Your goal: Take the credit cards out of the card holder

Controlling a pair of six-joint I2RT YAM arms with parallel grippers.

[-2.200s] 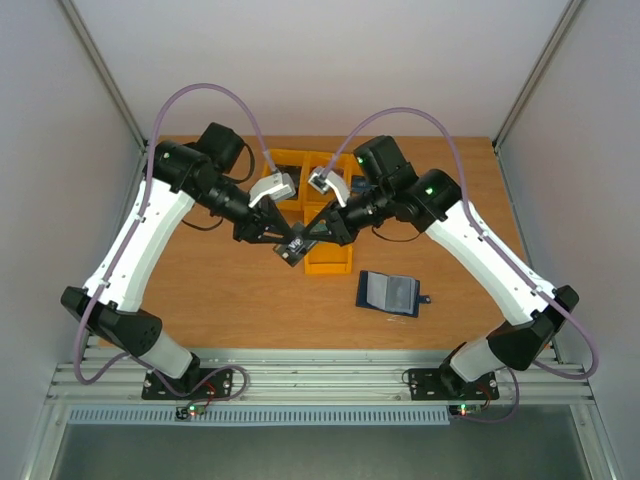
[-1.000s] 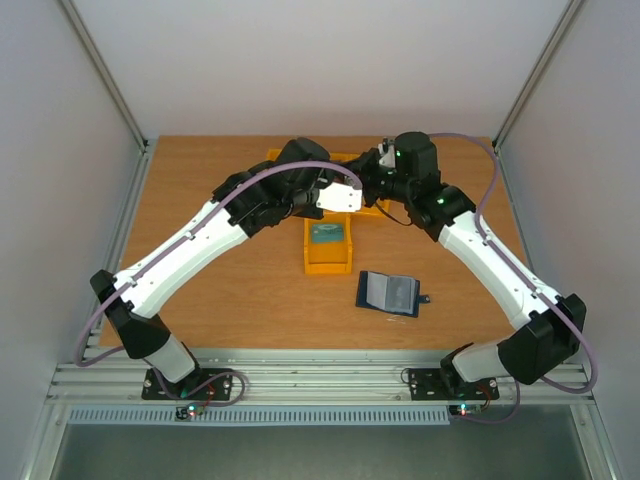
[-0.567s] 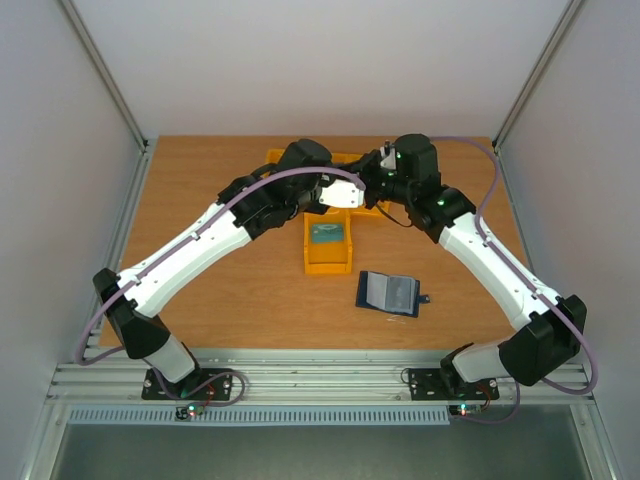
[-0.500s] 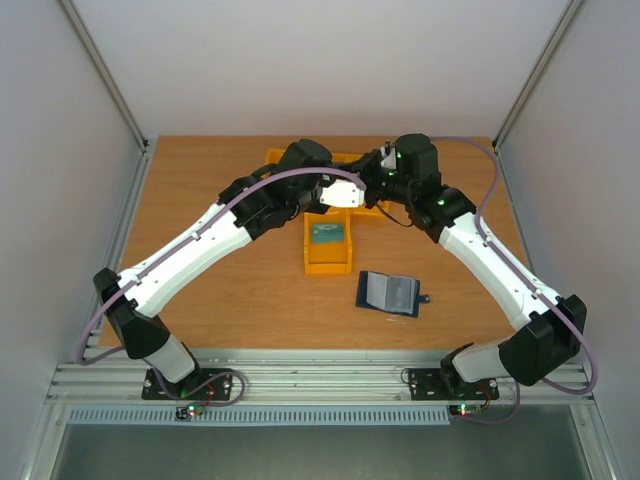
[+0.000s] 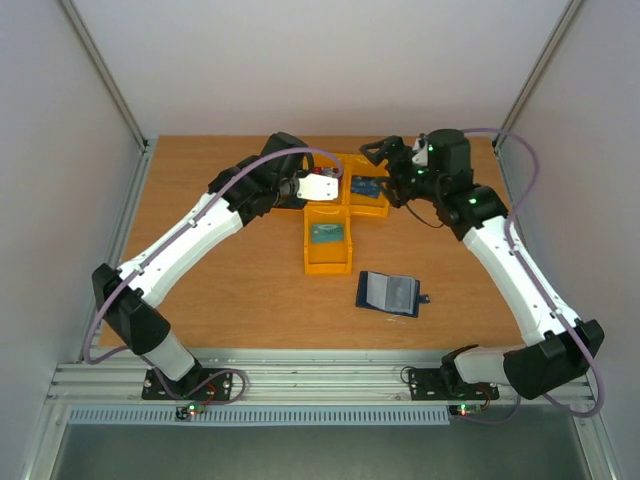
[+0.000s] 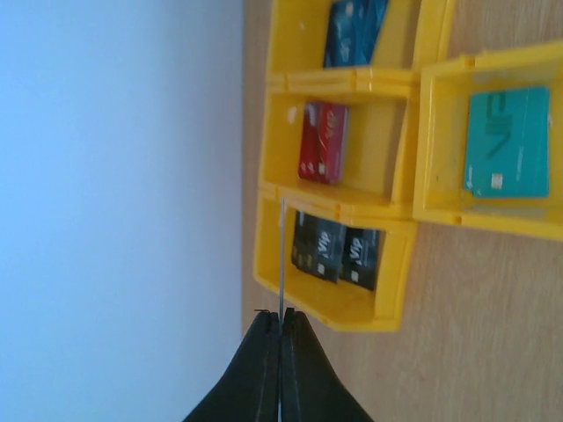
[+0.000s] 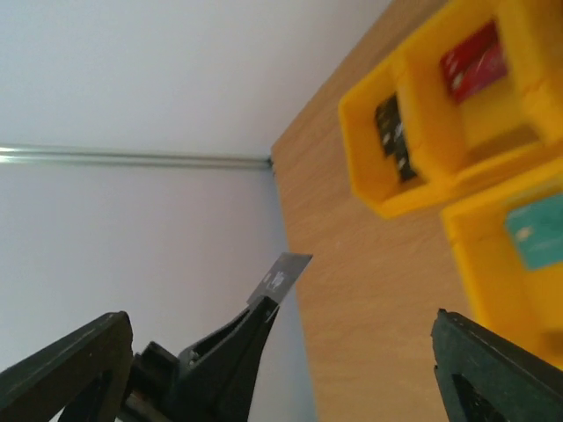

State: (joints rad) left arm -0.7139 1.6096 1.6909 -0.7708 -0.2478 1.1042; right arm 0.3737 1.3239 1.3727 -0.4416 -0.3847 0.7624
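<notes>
One card (image 6: 281, 255), seen edge-on, sits pinched in left end effector (image 6: 281, 315); right end effector (image 7: 279, 327) splayed.

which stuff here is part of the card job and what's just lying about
Job: open dark navy wallet-like card holder; thin dark plastic card pinched in left pincer; teal plastic card in a bin; yellow plastic bins.
Lying about: brown wooden table.

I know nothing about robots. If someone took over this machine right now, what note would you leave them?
Left tool: shut on a thin card, by the yellow bins.
Right tool: open, empty.
Card holder: lying open on the table, apart from both tools.
Done: teal card, red card, black cards and blue cards lie in the bins.
Left: drop the held card; check the holder's sleeves, too small to tell.
</notes>
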